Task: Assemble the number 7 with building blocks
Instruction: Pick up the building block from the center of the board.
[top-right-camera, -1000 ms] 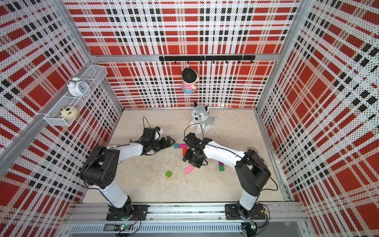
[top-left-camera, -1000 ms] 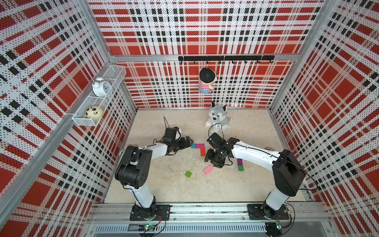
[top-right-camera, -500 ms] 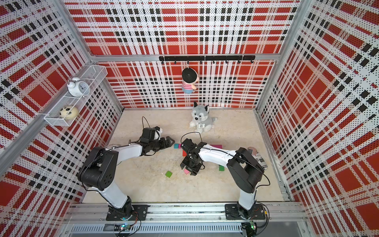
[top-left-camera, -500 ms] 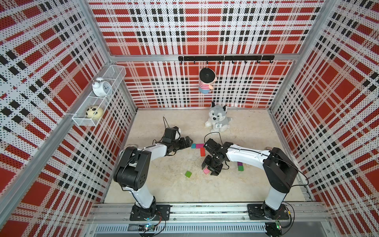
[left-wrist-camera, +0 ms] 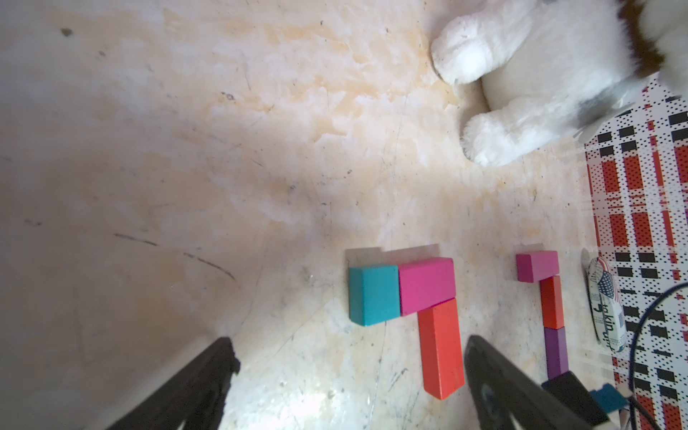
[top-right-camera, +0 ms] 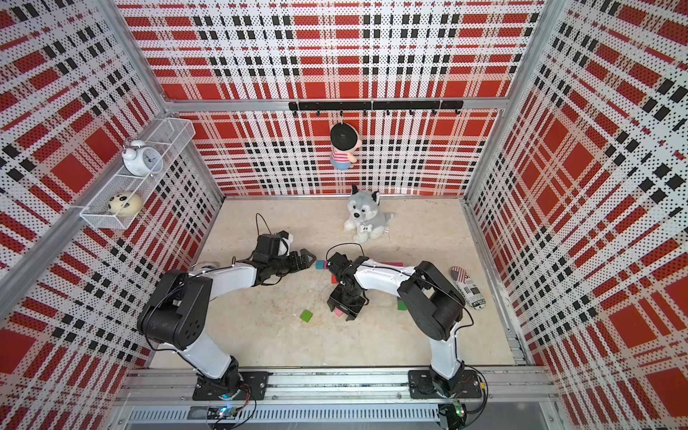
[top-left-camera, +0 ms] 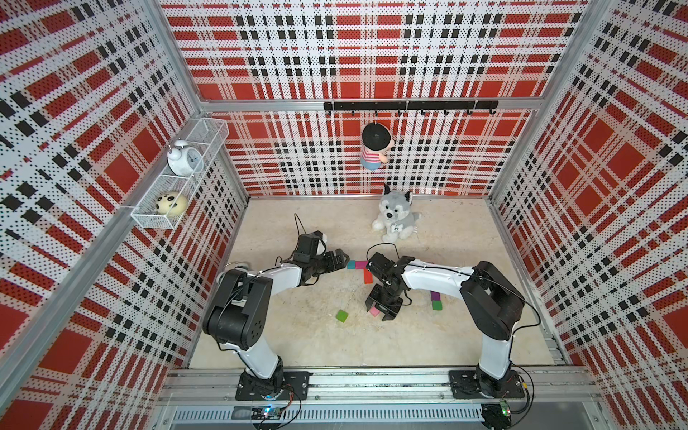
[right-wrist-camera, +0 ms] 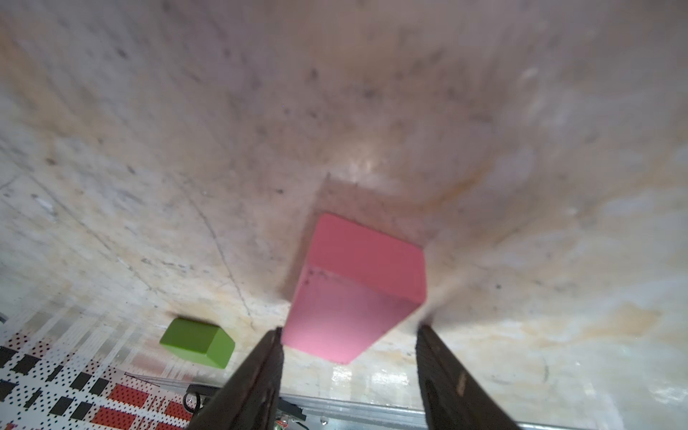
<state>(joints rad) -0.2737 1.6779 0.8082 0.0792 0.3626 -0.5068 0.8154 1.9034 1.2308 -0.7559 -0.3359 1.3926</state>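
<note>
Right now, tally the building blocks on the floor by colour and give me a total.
Magenta blocks: 2
Red blocks: 2
Green blocks: 2
Teal blocks: 1
Purple blocks: 1
Pink blocks: 1
Total: 9

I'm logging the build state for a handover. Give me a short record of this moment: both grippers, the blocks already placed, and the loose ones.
left gripper: open, empty, just short of the teal block, not touching it
right gripper: jaws apart, straddling the pink block; a gap shows at one finger
placed: teal block and magenta block side by side, touching; red block runs off from the magenta one
loose: green block, close to the pink block
other: plush dog at the back
</note>
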